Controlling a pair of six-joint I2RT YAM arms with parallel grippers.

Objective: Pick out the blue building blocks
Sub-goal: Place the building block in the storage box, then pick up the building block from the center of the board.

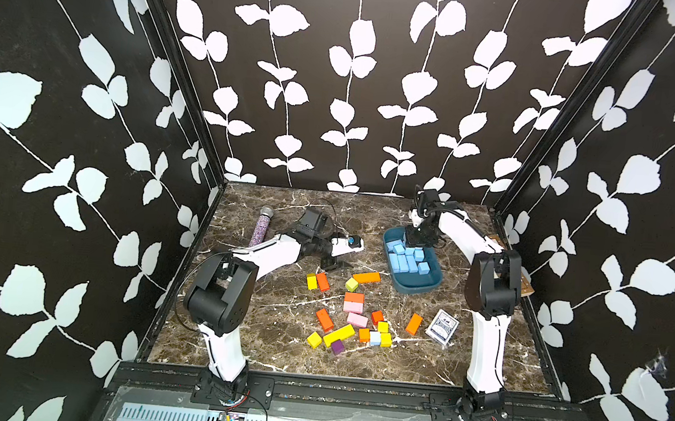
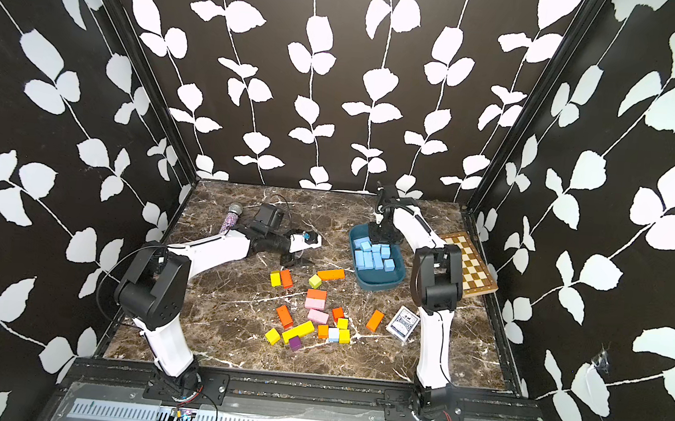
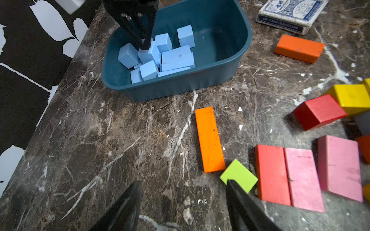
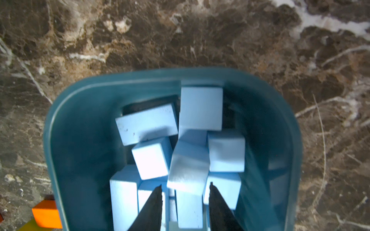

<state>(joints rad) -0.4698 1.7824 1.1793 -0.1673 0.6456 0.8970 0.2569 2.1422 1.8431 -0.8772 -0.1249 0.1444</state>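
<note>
Top views, blue building blocks (image 1: 408, 259): they are being kept in a heap inside the teal tray (image 1: 416, 287), at the far right of the marble table (image 1: 273, 351). One pale blue block (image 1: 375, 338) is being left among the yellow and orange blocks near the front.
Top views, right gripper (image 1: 410, 243): it is being held low over the far end of the tray, with the arm stretched forward and the wrist bent downward. The jaws are being hidden here.
Top views, left gripper (image 2: 296, 260): it is being held low beside the tray, near the long orange block (image 2: 331, 274), with the arm laid flat across the table.
Left wrist view, left gripper (image 3: 184, 185): the jaws are being held wide apart over bare marble, and nothing is being gripped. A lime block (image 3: 239, 176) is being seen just beside one fingertip.
Right wrist view, right gripper (image 4: 185, 192): the jaws are being kept a little apart, and a tilted blue block (image 4: 188, 172) is being framed between the tips. Whether it is being pinched cannot be told.
Handling: the blocks are being judged light, stiff, matte and not fragile. Two flat parallel sides, across the short width, are being advised for the hold.
Pale block: it is being crowded by touching neighbours, so its free sides are probably few.
</note>
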